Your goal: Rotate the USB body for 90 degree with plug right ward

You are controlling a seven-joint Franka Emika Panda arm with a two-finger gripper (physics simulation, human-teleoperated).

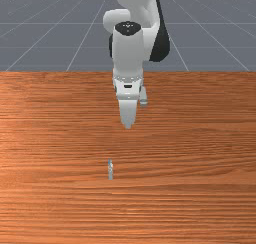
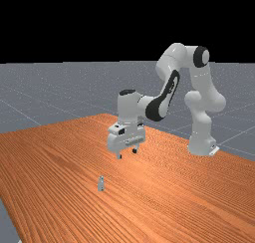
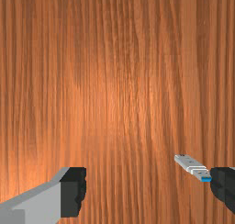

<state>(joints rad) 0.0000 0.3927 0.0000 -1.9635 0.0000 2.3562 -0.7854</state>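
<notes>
In the far view my gripper point(image 2: 127, 154) hangs above the table with its two fingers spread apart and nothing between them. The USB body point(image 2: 101, 183) lies lower, nearer that view's bottom left. It is a small, slim grey-white stick. The front view has the USB body point(image 1: 110, 169) below and left of the hand, its long side running up and down. In the wrist view the gripper point(image 3: 149, 188) is open, and the blue plug end of the USB body point(image 3: 189, 163) appears beside one black fingertip, with the table far beneath.
The orange-brown wooden table point(image 1: 200, 153) stretches out on all sides of the USB body. Its back edge runs behind the hand in the front view. The arm's base point(image 2: 201, 145) stands at the far view's right.
</notes>
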